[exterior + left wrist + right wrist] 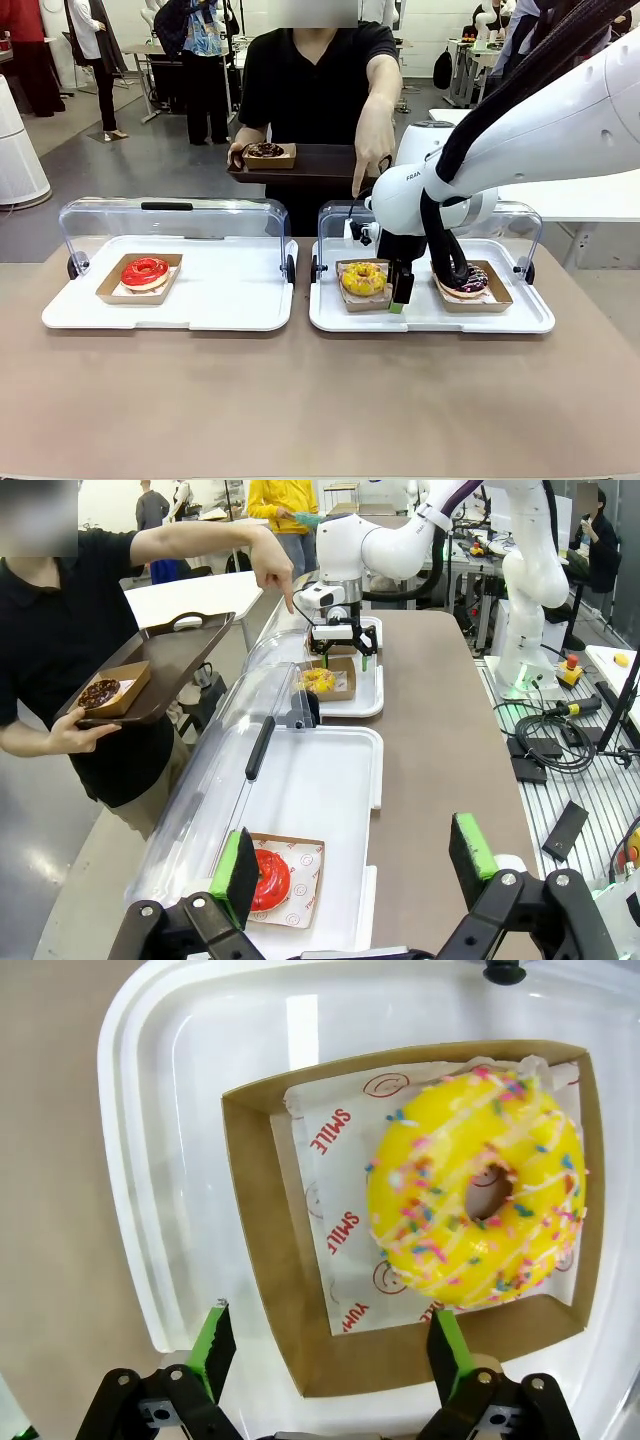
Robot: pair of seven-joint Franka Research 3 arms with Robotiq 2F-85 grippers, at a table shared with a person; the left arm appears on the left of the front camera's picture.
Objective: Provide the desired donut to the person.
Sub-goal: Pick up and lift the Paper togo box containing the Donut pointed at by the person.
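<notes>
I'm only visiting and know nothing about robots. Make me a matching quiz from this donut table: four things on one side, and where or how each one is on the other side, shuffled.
Things:
1. red donut
2. yellow donut
3. brown tray
4. right tool

Places or states:
A. held up by the person's hand
B. open, over the edge of a cardboard box
C. in the left white tray
D. in the right white tray

Pairs: 1-C, 2-D, 3-A, 4-B.
</notes>
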